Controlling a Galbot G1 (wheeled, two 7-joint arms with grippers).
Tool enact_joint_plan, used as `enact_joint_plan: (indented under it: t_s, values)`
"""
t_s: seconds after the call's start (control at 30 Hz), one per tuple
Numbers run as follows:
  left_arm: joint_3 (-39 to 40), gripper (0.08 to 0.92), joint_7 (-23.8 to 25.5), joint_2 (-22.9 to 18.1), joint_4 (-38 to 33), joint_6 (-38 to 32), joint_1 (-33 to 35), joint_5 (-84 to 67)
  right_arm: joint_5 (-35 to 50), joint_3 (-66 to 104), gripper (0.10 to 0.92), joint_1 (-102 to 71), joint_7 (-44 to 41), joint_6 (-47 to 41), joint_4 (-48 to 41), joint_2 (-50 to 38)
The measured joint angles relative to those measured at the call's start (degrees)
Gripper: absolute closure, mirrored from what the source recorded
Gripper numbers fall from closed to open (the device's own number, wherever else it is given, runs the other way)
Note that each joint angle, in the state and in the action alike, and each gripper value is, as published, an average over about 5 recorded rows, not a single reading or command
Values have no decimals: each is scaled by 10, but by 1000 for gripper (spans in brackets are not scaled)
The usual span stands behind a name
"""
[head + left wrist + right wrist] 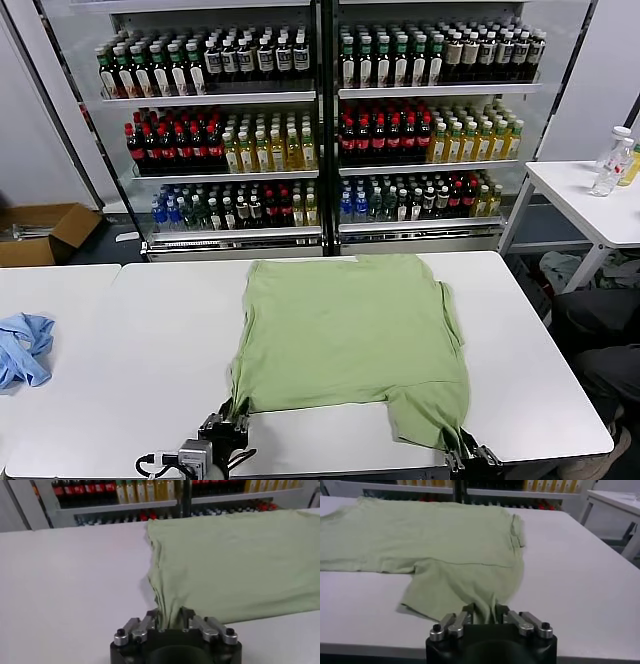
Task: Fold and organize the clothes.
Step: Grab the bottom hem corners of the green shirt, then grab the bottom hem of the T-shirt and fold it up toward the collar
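Both tools, left (170, 621) and right (483, 614), closing on green polo shirt (345, 335).

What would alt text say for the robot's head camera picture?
A light green shirt lies spread on a white table, its near edge being pinched at two corners by the left gripper and right gripper. A blue cloth sits far left; shelves of bottled drinks stand behind.

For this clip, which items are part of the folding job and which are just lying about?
Part of the job:
shirt, light green, flat on the table
left pincer, closing on the shirt's near edge
right pincer, closing on the shirt's near corner

Lying about:
blue cloth on the left
cardboard box
drink shelves
bottles on the side table
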Motion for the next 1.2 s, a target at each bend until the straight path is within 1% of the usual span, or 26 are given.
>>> enact_joint_plan:
  t_s: [0.07,0.2,0.3,0.53,0.77,1.0,1.2]
  values:
    - [-2,776,5,2,-2,-2,-1,-12,5,5,913,2,-1,10,4,-3]
    - [-8,879,18,8,-9,-10,-3,-35,17,21,916,11,-1,31,14,-11]
    - [-13,912,27,11,-15,-21,-7,-52,31,34,916,22,-1,44,19,-19]
    - [-28,914,44,23,-26,-45,-20,-96,67,51,916,64,4,61,11,-43]
    - [-43,914,52,37,-17,-57,-47,-141,92,43,916,138,7,66,-29,-74]
    - [-37,914,54,49,25,-60,-104,-167,97,3,916,236,7,65,-92,-102]
    - [-17,914,50,46,78,-63,-165,-168,85,-49,916,317,5,62,-153,-114]
